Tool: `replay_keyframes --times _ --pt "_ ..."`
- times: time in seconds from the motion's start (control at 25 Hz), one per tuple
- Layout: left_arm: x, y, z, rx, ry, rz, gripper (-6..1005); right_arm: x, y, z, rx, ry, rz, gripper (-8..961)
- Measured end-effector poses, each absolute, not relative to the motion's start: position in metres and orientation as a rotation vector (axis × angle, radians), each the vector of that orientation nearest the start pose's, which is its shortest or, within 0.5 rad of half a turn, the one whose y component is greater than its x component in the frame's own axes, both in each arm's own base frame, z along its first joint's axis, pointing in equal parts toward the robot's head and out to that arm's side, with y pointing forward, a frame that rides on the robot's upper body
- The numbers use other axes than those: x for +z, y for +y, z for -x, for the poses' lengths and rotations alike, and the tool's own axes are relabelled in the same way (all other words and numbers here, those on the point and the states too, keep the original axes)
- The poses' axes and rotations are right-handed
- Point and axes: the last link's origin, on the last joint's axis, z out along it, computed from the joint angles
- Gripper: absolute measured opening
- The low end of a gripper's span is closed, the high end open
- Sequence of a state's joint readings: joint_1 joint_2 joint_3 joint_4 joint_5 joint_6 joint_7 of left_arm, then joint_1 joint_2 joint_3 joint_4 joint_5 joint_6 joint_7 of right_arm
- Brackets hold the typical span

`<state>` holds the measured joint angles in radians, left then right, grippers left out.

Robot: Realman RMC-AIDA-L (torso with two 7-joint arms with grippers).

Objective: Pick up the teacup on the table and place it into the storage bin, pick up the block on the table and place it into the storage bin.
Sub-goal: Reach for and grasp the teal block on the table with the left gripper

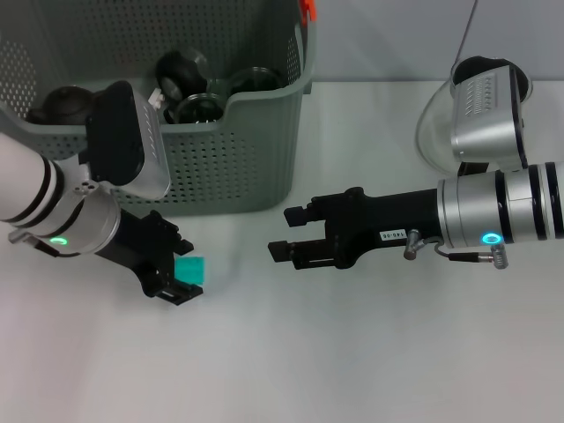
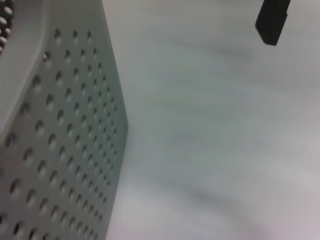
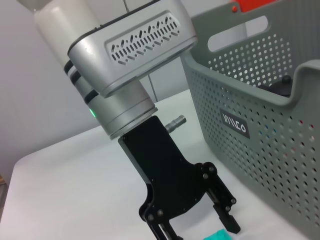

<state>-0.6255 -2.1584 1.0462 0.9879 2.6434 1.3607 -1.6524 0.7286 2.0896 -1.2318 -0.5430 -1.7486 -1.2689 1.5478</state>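
Observation:
The storage bin point(image 1: 238, 159) stands at the back left, grey-green with perforated walls and an orange tab point(image 1: 307, 11). Several dark teacups point(image 1: 181, 70) lie inside it; I see none on the table. My left gripper point(image 1: 183, 273) is just in front of the bin, low over the table, open at the teal block point(image 1: 196, 267). The right wrist view shows this gripper point(image 3: 197, 231), the block's top point(image 3: 218, 235) and the bin's black label point(image 3: 235, 125). My right gripper point(image 1: 288, 232) is open and empty, pointing left towards the block. The left wrist view shows the bin's wall point(image 2: 65, 130) and the table.
A clear round dish point(image 1: 436, 132) with a dark thing on it sits at the back right, partly behind my right arm. The white table point(image 1: 352, 352) stretches in front of both grippers. A black fingertip point(image 2: 272, 20) shows in the left wrist view.

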Motion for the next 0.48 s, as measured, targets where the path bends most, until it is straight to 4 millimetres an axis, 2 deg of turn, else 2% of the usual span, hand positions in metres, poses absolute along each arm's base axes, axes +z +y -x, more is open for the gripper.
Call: replay_keyframes --times 0.48 --pt "-0.023 0.368 0.238 0.542 -0.290 2.808 659 -0.078 0.362 -0.181 0.538 0.604 2.945 668"
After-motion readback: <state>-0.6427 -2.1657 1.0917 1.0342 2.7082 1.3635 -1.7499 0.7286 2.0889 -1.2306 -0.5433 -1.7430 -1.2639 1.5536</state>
